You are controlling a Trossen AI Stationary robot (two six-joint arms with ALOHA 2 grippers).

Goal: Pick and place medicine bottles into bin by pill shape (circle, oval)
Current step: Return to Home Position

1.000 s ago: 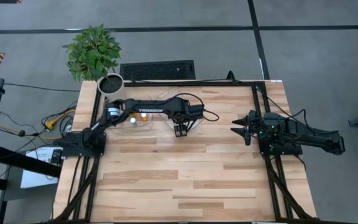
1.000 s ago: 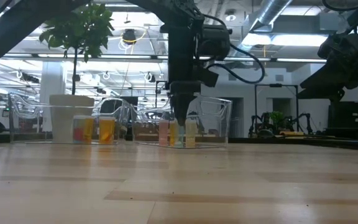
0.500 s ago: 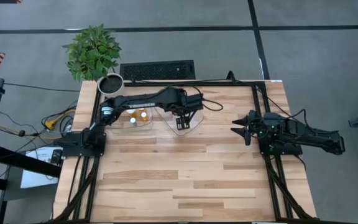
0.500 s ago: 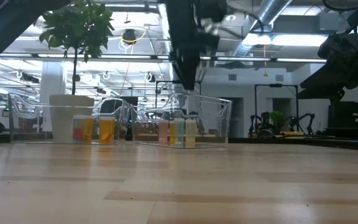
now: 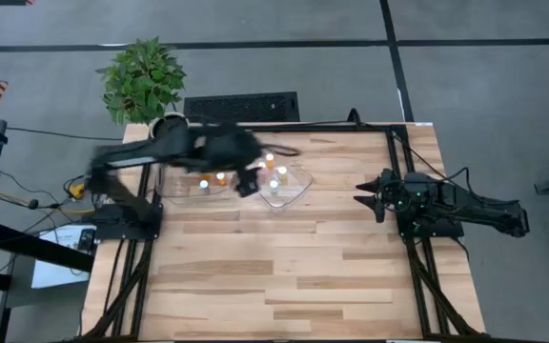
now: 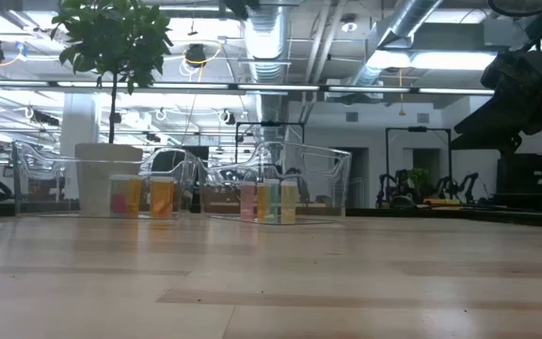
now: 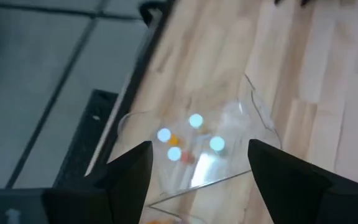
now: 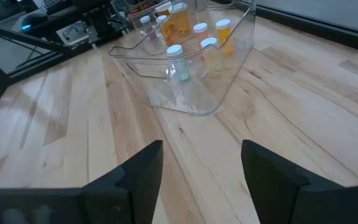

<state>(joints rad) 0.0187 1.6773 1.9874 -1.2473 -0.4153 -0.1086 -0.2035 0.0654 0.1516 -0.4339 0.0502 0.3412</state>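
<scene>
So every small amber-orange medicine bottle with a white cap [image 7: 196, 121] in sight was sitting inside one of the two clear plastic tubs at the far side of the light wooden tabletop [image 5: 284, 276]. A cluster of four stood upright in the right-hand clear tub [image 5: 303, 181]. At least two more showed in the left-hand clear tub [image 6: 64, 184], and the arm hid part of that one from above. Looked to me like the sorting part was done and only the retreat was left.

The left end effector [image 7: 199, 149] hung over the tubs with its fingers spread wide and nothing between them. The right end effector [image 8: 201, 146] was parked at the right edge of the tabletop, also wide open and empty, pointing at the tubs.

What worried me was that the left arm was right above flimsy-looking plastic. If it dropped low while heading home, one of those open fingers could hook a rim and drag or tip a tub. The bottles looked light enough to topple or roll out. Also, the white plant pot [image 5: 167, 122] stood at the far left corner close under the arm, so a wide elbow swing could knock it.
</scene>
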